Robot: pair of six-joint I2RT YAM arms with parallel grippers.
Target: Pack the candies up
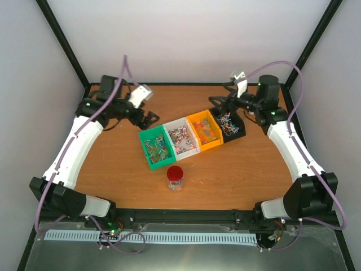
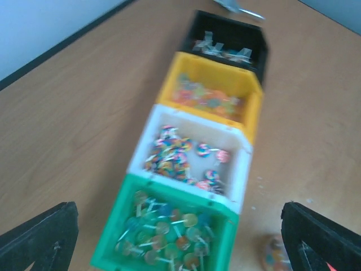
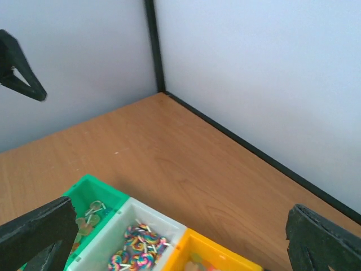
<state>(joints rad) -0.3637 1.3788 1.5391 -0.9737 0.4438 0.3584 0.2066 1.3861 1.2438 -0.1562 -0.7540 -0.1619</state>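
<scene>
Both end effectors, left (image 1: 150, 118) and right (image 1: 221, 103), were held apart and empty above the bins (image 1: 192, 134) of candies (image 2: 180, 155). The lidded jar (image 1: 175, 178) stood nearby on the bench (image 1: 237, 169); the stage could not be judged.

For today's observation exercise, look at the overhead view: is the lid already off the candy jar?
No. The jar stands upright in front of the green bin with its red lid on top.
</scene>
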